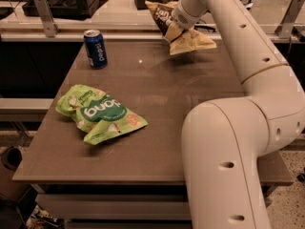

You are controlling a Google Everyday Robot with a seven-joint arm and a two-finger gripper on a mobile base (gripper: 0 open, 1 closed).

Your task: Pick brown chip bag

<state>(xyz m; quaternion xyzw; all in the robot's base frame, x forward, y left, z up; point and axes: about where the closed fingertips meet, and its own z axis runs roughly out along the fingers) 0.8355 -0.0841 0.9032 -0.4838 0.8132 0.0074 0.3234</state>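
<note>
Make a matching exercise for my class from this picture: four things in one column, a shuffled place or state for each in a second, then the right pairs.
1. brown chip bag
2. green bag
3. blue can
4. gripper

A. standing upright, far left of the table
B. lying flat, near left of the table
C. shut on a bag, above the far edge
D. tilted, held in the gripper

Pairs: 1-D, 2-B, 3-A, 4-C

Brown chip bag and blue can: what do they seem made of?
Brown chip bag, held off the table in the gripper at the far edge: thin plastic or foil film, glossy, crinkled. Blue can: likely aluminium, smooth printed wall, silver rim.
</note>
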